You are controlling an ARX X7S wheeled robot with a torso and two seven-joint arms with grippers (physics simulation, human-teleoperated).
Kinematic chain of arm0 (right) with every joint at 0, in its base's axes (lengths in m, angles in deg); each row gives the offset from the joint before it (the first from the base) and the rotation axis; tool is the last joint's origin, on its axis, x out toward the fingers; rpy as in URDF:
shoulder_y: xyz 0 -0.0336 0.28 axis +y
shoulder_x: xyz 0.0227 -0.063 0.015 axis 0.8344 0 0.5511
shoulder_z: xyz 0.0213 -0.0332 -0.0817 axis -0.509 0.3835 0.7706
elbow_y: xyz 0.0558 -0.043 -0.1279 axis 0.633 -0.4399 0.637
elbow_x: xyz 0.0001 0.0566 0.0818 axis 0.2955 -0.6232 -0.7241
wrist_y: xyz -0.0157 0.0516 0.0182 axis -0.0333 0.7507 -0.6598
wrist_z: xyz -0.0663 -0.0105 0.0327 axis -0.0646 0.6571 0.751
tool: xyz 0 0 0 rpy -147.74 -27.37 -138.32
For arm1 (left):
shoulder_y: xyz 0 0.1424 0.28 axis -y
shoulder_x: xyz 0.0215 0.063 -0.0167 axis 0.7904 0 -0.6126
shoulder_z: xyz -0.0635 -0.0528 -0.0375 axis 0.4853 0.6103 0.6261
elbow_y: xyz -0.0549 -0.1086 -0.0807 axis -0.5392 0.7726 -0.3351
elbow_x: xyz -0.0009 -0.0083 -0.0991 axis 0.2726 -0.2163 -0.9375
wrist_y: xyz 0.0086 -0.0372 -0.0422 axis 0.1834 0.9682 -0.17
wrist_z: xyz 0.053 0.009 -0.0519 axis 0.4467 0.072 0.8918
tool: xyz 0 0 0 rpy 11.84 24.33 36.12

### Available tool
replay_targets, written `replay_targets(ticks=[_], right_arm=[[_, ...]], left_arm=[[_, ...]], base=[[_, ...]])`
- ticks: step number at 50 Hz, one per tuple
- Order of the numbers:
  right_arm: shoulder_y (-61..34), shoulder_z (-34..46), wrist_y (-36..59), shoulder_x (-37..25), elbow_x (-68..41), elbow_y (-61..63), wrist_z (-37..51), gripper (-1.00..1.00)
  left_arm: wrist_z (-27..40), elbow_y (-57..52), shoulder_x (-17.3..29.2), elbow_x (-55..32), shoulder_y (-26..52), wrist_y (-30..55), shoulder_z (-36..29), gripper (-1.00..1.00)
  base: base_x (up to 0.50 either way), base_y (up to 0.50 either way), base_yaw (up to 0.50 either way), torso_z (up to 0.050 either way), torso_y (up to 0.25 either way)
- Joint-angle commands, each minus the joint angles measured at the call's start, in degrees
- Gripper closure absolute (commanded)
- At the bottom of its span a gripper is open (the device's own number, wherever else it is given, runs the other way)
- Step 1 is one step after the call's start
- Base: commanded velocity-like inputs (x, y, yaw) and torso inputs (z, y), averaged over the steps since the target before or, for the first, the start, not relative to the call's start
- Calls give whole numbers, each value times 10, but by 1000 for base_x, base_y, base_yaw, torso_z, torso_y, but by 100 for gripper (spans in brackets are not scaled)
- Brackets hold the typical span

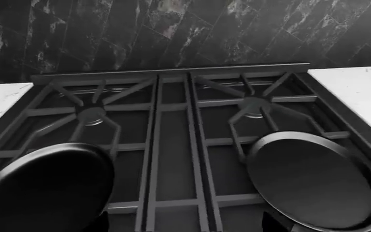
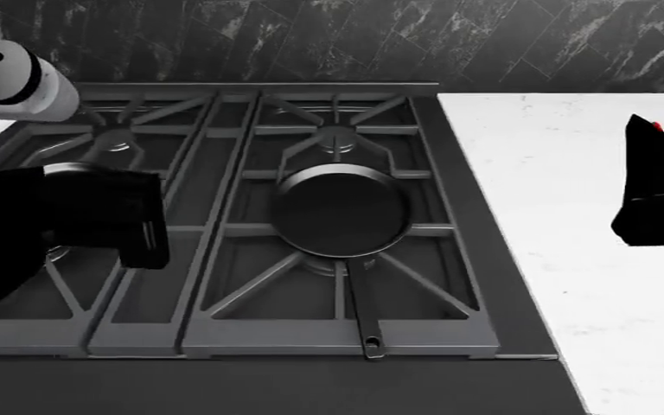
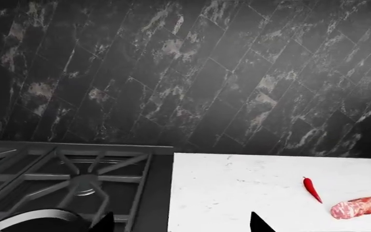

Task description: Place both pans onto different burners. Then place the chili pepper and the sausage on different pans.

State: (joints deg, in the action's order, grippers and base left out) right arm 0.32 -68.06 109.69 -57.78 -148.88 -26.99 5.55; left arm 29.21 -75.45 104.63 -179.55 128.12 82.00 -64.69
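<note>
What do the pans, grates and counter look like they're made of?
Pans: probably coated metal, matte black with a faint rim sheen.
Grates: likely cast iron, thick dark dull bars.
Counter: stone-like, white with faint specks, smooth.
It's a render, so these are guesses.

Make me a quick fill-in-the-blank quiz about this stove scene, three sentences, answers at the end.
1. The chili pepper and sausage both lie on the white ____.
2. Both pans, the right pan and the left pan, rest on the stove's ____.
3. Neither pan holds any ____ yet.

Missing words: counter; grates; food
</note>
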Motion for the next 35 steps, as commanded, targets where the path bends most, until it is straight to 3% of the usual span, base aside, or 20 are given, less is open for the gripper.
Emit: replay_targets(ticks=[1,35], right_arm=[[26,-36,7,5,-1,-4,-1,-100],[38,-69,26,21,-10,-14,7,-100]], left_arm=[[-2,1,-4,3,1,2,0,-100],[-3,1,-5,8,-3,2,-4,-100]], base=[[0,-500,0,0,0],[0,-500,0,0,0]])
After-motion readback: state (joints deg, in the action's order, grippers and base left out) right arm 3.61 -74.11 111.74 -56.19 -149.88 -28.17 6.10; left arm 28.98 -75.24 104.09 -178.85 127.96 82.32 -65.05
